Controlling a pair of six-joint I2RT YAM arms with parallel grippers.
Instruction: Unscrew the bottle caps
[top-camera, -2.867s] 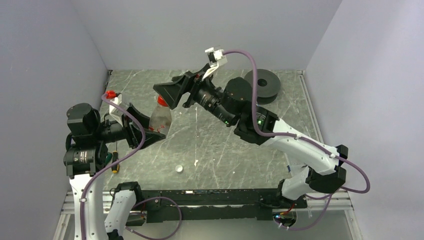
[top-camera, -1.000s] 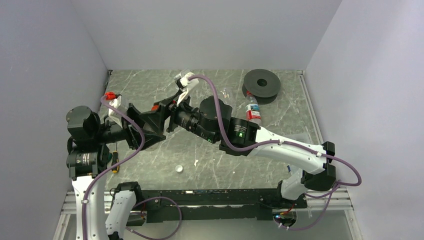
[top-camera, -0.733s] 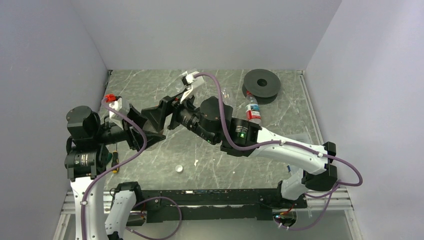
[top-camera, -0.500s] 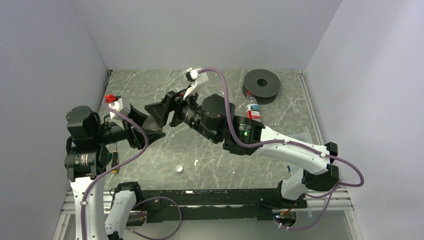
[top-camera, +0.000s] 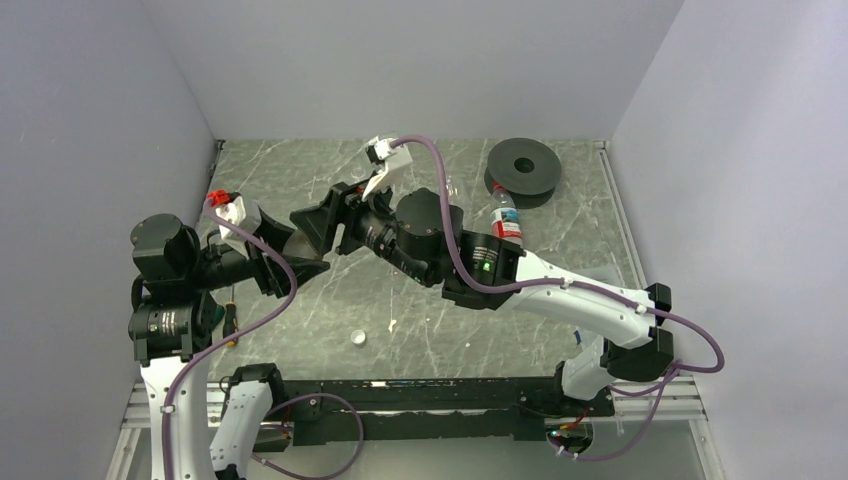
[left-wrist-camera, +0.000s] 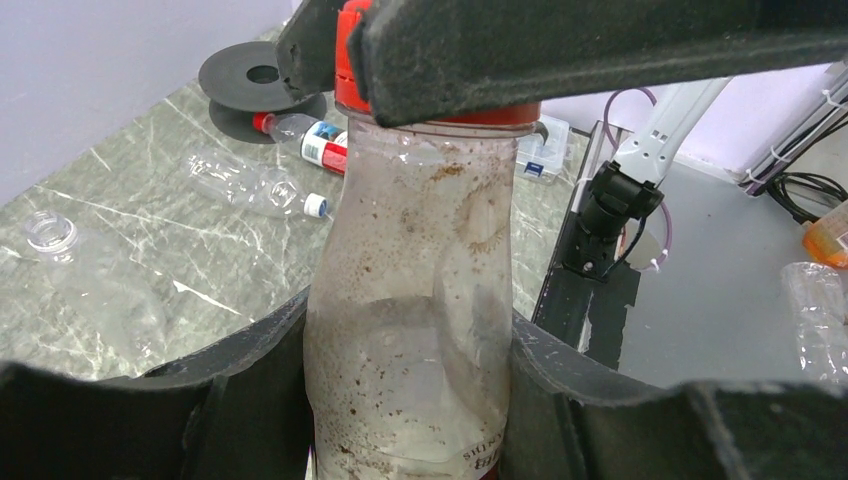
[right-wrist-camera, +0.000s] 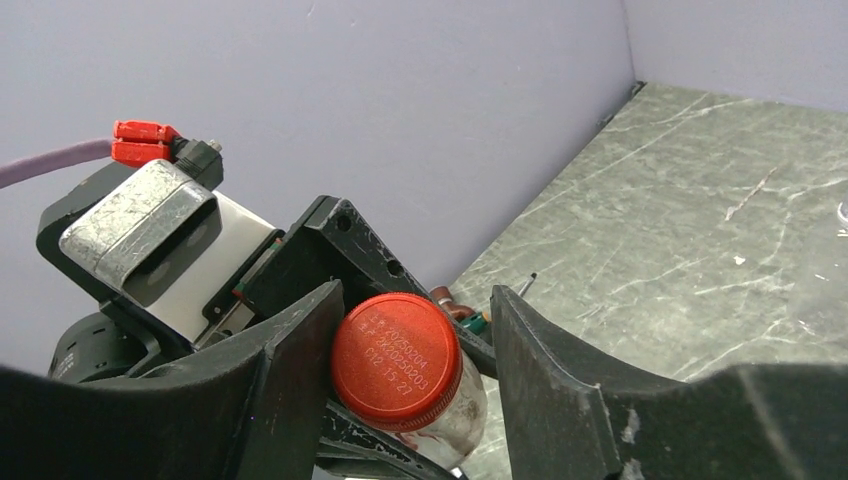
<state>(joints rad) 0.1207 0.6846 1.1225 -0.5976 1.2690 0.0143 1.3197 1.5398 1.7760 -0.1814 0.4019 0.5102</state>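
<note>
My left gripper (left-wrist-camera: 410, 350) is shut on the body of a dirty clear bottle (left-wrist-camera: 410, 280) and holds it up off the table. The bottle's red cap (right-wrist-camera: 396, 360) sits between the fingers of my right gripper (right-wrist-camera: 415, 320). The left finger touches the cap, and a gap shows at the right finger. In the top view the right gripper (top-camera: 315, 222) meets the left gripper (top-camera: 290, 265) at the left of the table and hides the bottle. A loose white cap (top-camera: 357, 338) lies on the table near the front.
A red-labelled bottle (top-camera: 505, 220) lies beside the black spool (top-camera: 523, 168) at the back right. A clear bottle (left-wrist-camera: 250, 185) with a white cap (left-wrist-camera: 315, 205) and an uncapped clear bottle (left-wrist-camera: 90, 280) lie on the table. A screwdriver (top-camera: 230, 325) lies at the left.
The right gripper has turned at its wrist and moved down and toward the front over the cap. The left gripper still holds the bottle in about the same place.
</note>
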